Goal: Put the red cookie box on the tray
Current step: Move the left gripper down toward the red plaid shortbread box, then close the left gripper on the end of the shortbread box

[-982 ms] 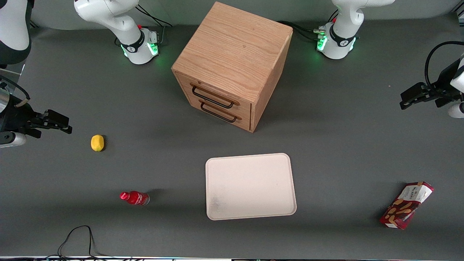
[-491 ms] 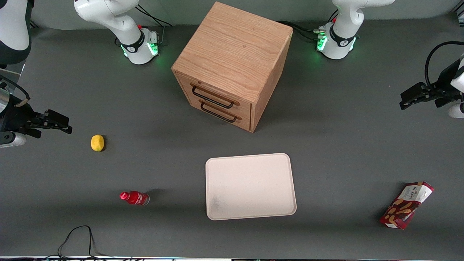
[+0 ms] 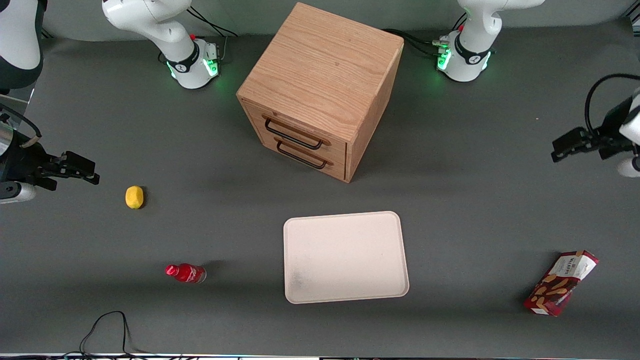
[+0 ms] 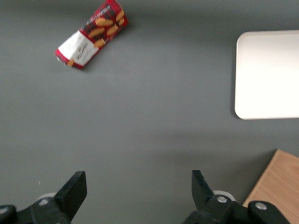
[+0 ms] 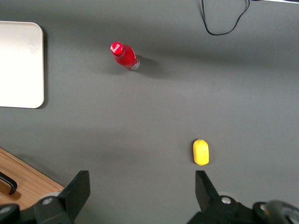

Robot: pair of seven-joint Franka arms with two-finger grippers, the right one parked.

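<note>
The front view looks steeply down from high above the near table edge, facing both arm bases. The left wrist view looks straight down past the gripper [image 4: 138, 186], its black fingers spread wide, from well above the dark-red cardboard cookie box [image 4: 91, 40] and pale cream rectangular tray [image 4: 268, 74] (both also in the front view). The right wrist view shares that tray.

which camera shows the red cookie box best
The left wrist view: the red cookie box lies in full sight, biscuit pictures and white end clear, with the open gripper high above the table, well off from it. The front view shows it smaller, toward the working arm's end. The right wrist view misses it.
</note>
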